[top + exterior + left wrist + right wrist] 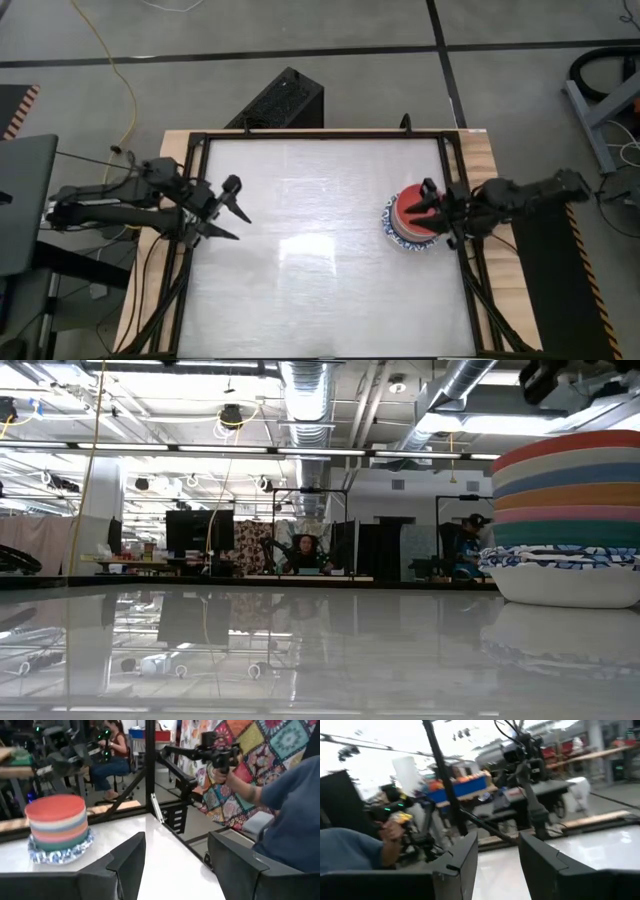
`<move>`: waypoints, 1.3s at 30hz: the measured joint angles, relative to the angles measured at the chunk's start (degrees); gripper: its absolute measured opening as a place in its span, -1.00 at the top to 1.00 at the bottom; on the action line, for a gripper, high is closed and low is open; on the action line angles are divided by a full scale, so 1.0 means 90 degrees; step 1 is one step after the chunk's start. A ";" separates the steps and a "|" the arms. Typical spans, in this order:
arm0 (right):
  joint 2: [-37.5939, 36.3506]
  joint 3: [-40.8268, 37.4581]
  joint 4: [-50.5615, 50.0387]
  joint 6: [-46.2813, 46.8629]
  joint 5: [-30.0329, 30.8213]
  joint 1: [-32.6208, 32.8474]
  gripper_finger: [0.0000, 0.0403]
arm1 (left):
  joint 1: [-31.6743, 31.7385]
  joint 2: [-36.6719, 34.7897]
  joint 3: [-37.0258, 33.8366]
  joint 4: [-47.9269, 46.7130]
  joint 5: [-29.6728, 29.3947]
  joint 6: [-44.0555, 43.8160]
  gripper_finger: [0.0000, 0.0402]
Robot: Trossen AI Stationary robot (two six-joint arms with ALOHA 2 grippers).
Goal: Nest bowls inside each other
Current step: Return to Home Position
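One pile, high view: bowls (397, 237) nested at the table's (320, 200) right side, right gripper (418, 213) hovering over them, jaws spread; left gripper (242, 228) open, well apart at left.
Low view: bowls (570, 510) upright, axis vertical.
Right wrist view: jaws apart, empty; pull-back looks free.

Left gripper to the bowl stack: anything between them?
No; the high view shows only bare table between the left gripper and the bowl stack.

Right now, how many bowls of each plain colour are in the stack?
red bowl: 1
cream bowl: 1
blue bowl: 1
orange bowl: 1
pink bowl: 1
green bowl: 1
Total: 6 plain bowls
blue-patterned white bowls underneath: cannot count
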 joint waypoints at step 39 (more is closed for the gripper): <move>-0.2699 -0.0536 -0.1206 -0.2169 0.2562 0.1647 0.20 | 0.1982 -0.0368 -0.2120 0.2511 0.2310 -0.1173 -0.01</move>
